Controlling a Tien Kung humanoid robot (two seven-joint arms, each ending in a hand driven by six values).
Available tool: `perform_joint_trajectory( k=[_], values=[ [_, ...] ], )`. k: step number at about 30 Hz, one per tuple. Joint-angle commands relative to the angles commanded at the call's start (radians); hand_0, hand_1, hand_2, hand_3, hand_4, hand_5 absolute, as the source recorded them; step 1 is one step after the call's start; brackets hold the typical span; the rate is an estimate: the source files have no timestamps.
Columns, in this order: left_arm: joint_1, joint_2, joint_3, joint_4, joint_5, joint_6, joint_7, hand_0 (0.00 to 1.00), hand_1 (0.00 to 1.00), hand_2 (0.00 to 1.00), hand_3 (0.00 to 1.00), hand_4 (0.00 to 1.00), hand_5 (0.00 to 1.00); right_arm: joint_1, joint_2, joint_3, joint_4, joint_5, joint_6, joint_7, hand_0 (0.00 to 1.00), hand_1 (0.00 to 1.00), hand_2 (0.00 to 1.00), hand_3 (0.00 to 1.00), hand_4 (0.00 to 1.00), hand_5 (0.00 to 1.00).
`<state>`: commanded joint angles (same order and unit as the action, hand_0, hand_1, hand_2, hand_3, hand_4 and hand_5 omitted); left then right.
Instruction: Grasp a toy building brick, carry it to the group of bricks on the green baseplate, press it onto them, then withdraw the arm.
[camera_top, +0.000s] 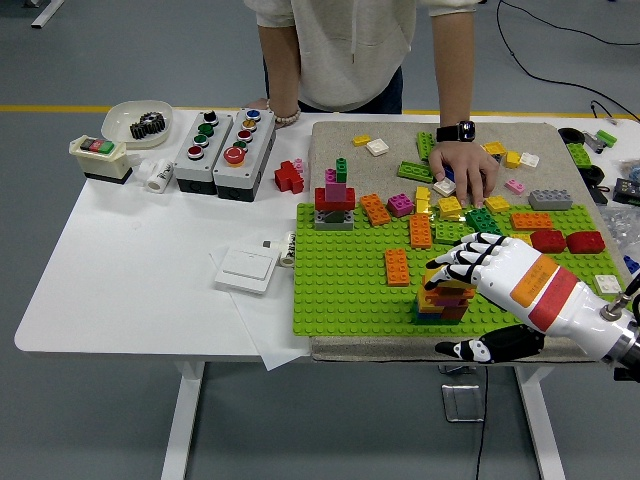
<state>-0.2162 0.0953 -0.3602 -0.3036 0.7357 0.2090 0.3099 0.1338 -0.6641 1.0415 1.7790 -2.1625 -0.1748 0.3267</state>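
- My right hand (480, 262) lies palm-down over the small brick stack (446, 297) near the front edge of the green baseplate (345, 285); the black-and-white fingers (462, 252) are curled over the top yellow brick (450, 279), which I judge is the one I am pressing on.
- Whether I am gripping that brick or only bearing down on it I cannot tell; the thumb (465, 349) hangs apart, below the stack at the mat's front edge.
- The palm-down pose suits pushing studs into sockets, straight down, so the stack does not tip.
- My left hand is not in view.
- The stack is layered hard plastic: yellow, orange, a pink sliver, darker bricks at the base, all sharp-cornered and glossy.
- The baseplate is a flat sheet of regular studs, lying on a beige fabric-like mat (330, 135) that probably stops it from sliding under pressure.
- Loose orange bricks (397, 267) sit on the plate near the stack; a red-and-pink tower (335, 203) stands at its far left corner.
- Across the table a person's hand (463, 172) rests among scattered bricks, well apart from mine.
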Motion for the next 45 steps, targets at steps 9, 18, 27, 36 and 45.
perform_joint_trajectory(
  k=[9,18,27,36,45],
  values=[
    [0.000,0.000,-0.001,-0.001,0.002,-0.001,0.001,0.759,0.760,0.736,0.585,0.645,0.662,0.003,0.002,0.004,0.000,-0.005,0.004,-0.004,0.759,0.680,0.711,0.604,0.911,0.617],
    [-0.002,0.001,-0.001,-0.001,0.005,-0.001,0.001,0.757,0.760,0.736,0.585,0.645,0.661,0.003,0.004,0.008,0.000,-0.010,0.007,-0.005,0.757,0.678,0.710,0.600,0.910,0.612],
    [-0.003,0.001,-0.001,-0.002,0.005,-0.001,0.002,0.757,0.760,0.736,0.585,0.644,0.661,0.004,0.006,0.005,-0.011,-0.011,0.009,-0.006,0.757,0.674,0.707,0.599,0.908,0.608],
    [-0.003,0.001,-0.001,-0.002,0.006,-0.001,0.002,0.758,0.762,0.735,0.585,0.644,0.661,0.003,0.009,0.007,-0.038,-0.014,0.009,-0.005,0.754,0.667,0.707,0.598,0.905,0.605],
    [-0.002,0.000,-0.003,-0.002,0.009,-0.002,0.004,0.757,0.762,0.737,0.585,0.645,0.661,0.001,0.009,0.011,-0.039,-0.015,0.007,-0.003,0.752,0.667,0.704,0.597,0.906,0.605]
  ],
)
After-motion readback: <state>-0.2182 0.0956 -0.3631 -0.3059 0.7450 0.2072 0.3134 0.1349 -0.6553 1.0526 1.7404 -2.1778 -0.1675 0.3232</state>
